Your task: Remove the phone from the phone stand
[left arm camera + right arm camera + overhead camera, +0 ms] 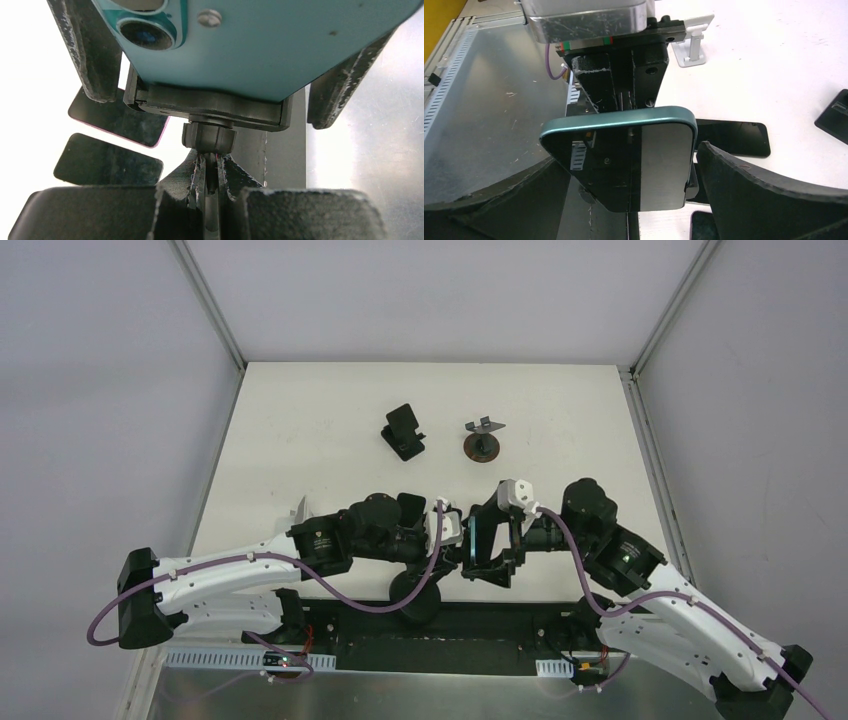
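The white worktop carries everything, with a scratched metal sheet running along its near edge. My left arm and right arm both fold inward low over that near edge and meet at its middle, wrists facing each other. The teal phone sits there, lifted off the worktop and clamped in the black phone stand. My left gripper is pressed together on the stand's thin stem just under its ball joint. My right gripper is spread wide, one finger on each long side of the phone; I cannot tell whether the pads touch it. Toward the far edge, well apart from my hands, stand a black stand and, beside it, a small round-footed stand. A white stand sits near the left edge. Three dark phones lie flat on the worktop just beneath the held phone; the top view hides them under my arms, all but the end of one, and only the wrist views show the rest. The left wrist sees the phone's back with its camera lens, and the right wrist sees its dark screen with my left gripper behind it.
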### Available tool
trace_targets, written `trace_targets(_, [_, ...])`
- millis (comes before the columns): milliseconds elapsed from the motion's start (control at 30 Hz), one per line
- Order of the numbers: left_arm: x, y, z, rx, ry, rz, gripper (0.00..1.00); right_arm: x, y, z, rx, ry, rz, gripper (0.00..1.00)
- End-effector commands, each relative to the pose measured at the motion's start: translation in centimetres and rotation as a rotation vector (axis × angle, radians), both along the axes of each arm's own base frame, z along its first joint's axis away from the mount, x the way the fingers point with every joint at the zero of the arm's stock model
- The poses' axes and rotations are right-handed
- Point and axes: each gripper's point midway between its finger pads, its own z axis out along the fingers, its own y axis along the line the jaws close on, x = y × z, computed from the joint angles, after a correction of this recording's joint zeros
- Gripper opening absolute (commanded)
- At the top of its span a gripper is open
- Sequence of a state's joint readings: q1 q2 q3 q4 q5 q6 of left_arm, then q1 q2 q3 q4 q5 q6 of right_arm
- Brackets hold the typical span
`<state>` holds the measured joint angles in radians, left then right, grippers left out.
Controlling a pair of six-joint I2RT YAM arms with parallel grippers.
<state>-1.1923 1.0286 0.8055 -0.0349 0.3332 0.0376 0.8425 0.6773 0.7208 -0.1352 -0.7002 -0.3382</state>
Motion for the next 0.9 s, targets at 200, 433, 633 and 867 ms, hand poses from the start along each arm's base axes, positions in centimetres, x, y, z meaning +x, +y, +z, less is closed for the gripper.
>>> trace_targets(200, [-0.5, -2.0, 6.5, -0.202, -0.056, -0.052, 0.00, -1.2, 0.0, 3.5, 0.058, -0.050, 0.070, 0.98])
trace_targets(433, [-0.3, -2.0, 6.5, -0.201, -0.056, -0.040, 0.00, -1.0, 0.2, 2.5, 0.018, -0.020, 0.068, 0.78])
trace_targets(633, [-0.4, -1.8, 6.5, -0.204, -0.061, -0.045, 0.00, -0.5, 0.2, 1.0, -0.018, -0.005, 0.044, 0.97])
trace_targets(867, [-0.3, -1.9, 6.3, -0.199, -0.071, -0.047, 0.00, -0.7, 0.1, 0.9, -0.016, -0.003, 0.056, 0.83])
